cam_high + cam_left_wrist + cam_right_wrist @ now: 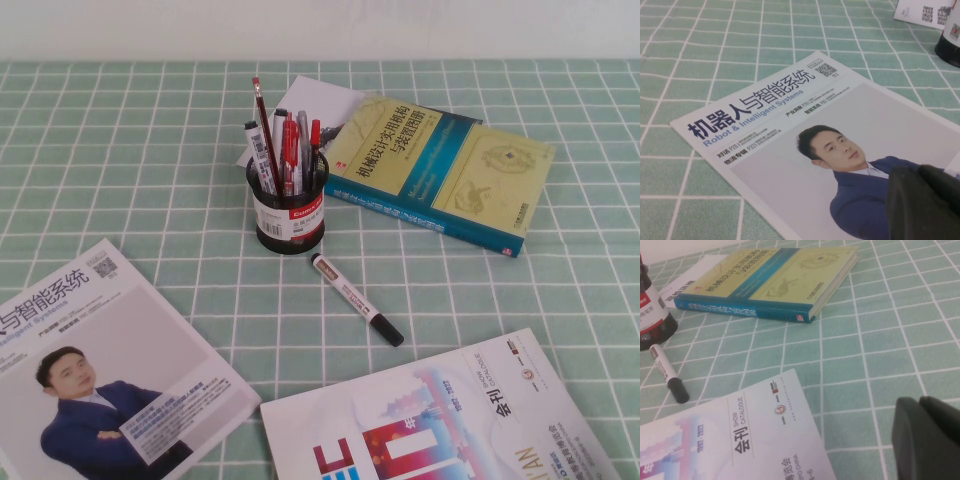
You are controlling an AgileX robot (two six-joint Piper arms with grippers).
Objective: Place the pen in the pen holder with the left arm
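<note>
The pen (356, 299) lies on the bench (150, 160) just beside the pen holder (288, 214). My left hand (925, 202) hovers over a magazine (790, 145), my right hand (930, 437) over the bench; both are shut, empty.

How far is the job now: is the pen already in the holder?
Not started. The pen lies flat on the tablecloth beside the pen holder, which holds only other pens. Nothing is in hand: the left tool sits over the magazine, and the right tool is parked near the catalogue. Left: reach, grasp, lift and drop in the pen.
</note>
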